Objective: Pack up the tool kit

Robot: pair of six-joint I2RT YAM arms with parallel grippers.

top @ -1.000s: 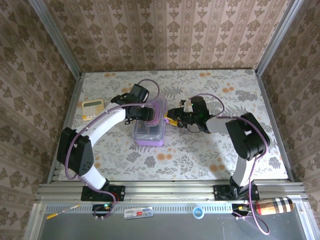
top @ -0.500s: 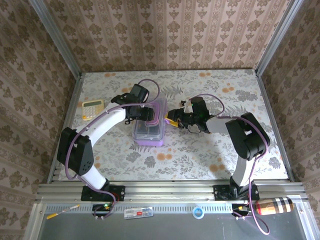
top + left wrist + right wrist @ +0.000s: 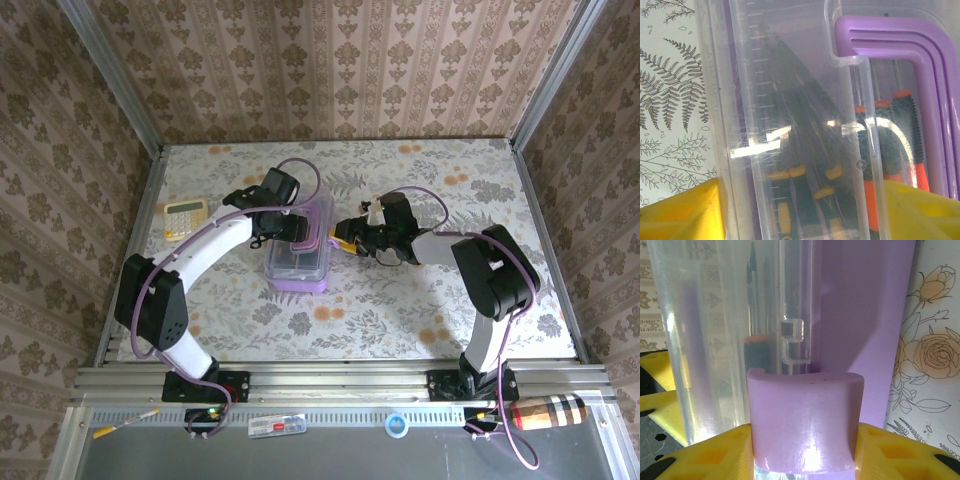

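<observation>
Packing, closing stage. The box (image 3: 297, 262) sits mid-table (image 3: 450, 290), between the two arms. The right gripper (image 3: 805, 452) pinches the purple latch (image 3: 805, 415) on the box's side. The left gripper (image 3: 800, 215) holds the clear lid (image 3: 805, 100). Risks: the smooth latch may slip from the pads; a sideways push may slide the box if the lid is not pressed down; a lid not fully seated would leave the latch unable to catch. Count: one box, one lid, one handle (image 3: 920, 60), one latch, one calculator (image 3: 186, 217). Screwdrivers (image 3: 902, 125): at least three orange-collared, with more yellow-tipped ones blurred by the plastic.
</observation>
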